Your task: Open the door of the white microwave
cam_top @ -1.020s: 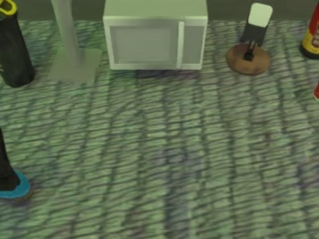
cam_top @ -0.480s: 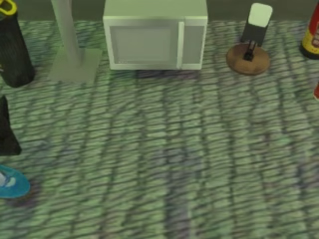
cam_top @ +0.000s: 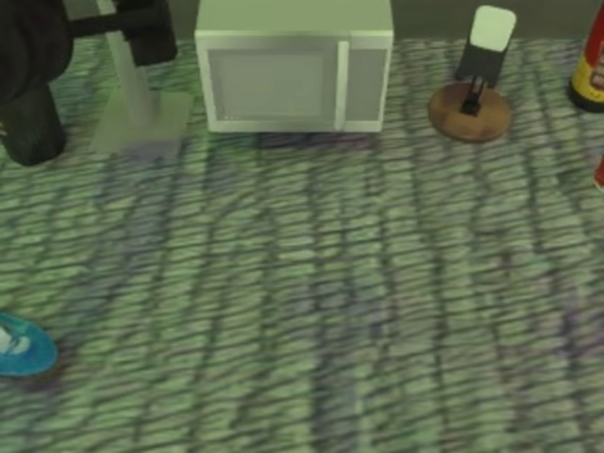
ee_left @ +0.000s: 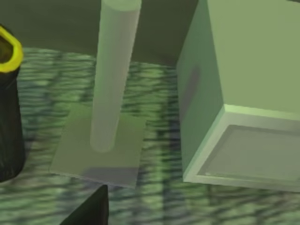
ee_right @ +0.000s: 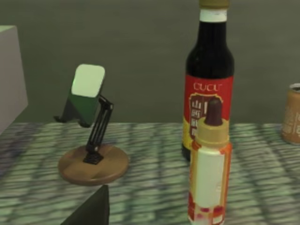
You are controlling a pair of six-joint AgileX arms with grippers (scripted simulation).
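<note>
The white microwave (cam_top: pixel 294 28) stands at the back middle of the table, and its door (cam_top: pixel 272 83) lies shut, flush with the front. My left gripper (cam_top: pixel 149 33) hovers at the back left, over the white post and just left of the microwave. The left wrist view looks down on the microwave's side (ee_left: pixel 201 93) and its door (ee_left: pixel 253 154). One dark fingertip (ee_left: pixel 91 208) shows there, wide of centre and holding nothing. My right arm is outside the top view. Its wrist view shows one dark fingertip (ee_right: pixel 93 208) above the table.
A white post on a square base (cam_top: pixel 142 118) stands left of the microwave, beside a black cylinder (cam_top: pixel 33 132). A phone stand (cam_top: pixel 470 109), a sauce bottle (cam_top: pixel 590 66), a small bottle (ee_right: pixel 209 178) and a can (ee_right: pixel 293 115) occupy the right. A teal object (cam_top: pixel 24 349) lies front left.
My left arm has swung from the table's left edge to the back left corner and now hangs over the white post. The microwave door has not moved.
</note>
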